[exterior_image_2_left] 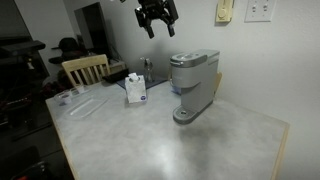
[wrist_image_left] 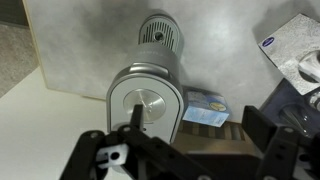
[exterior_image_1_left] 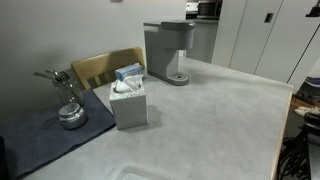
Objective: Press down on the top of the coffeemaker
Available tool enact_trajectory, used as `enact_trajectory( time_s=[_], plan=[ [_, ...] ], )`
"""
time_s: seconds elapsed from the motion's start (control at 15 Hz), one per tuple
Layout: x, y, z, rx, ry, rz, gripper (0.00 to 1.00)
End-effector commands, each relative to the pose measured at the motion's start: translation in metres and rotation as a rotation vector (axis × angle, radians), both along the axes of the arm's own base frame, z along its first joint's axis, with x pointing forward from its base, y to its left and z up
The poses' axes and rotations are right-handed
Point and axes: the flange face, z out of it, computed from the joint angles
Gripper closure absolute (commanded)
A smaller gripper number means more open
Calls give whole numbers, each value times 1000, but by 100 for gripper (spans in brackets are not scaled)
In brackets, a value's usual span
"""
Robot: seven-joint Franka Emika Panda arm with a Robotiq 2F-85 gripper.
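Observation:
The coffeemaker (exterior_image_1_left: 168,50) is a tall grey boxy machine with a darker flat top and a round silver drip tray at its base. It stands on the grey table in both exterior views (exterior_image_2_left: 193,85). My gripper (exterior_image_2_left: 157,22) hangs open and empty high in the air, above and a little behind the machine. In the wrist view I look straight down on the coffeemaker's top (wrist_image_left: 145,100) and its drip tray (wrist_image_left: 157,33). The open gripper's (wrist_image_left: 197,125) fingers frame the machine's right side, well above it and not touching.
A grey cube tissue box (exterior_image_1_left: 128,97) stands on the table beside the machine, also in the wrist view (wrist_image_left: 295,50). A shiny metal jar (exterior_image_1_left: 68,105) sits on a dark cloth. A wooden chair (exterior_image_1_left: 105,65) stands by a blue box (wrist_image_left: 205,108).

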Motion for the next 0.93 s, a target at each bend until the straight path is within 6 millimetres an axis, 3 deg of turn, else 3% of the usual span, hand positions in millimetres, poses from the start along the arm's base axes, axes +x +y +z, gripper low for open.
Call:
enact_trajectory(
  time_s=[0.0, 0.4, 0.8, 0.87],
  plan=[
    [3, 0, -1, -1, 1, 0, 0],
    [16, -4, -4, -28, -23, -2, 0],
    [39, -27, -15, -8, 7, -89, 1],
    [42, -30, -18, 0, 20, -118, 18]
  ],
)
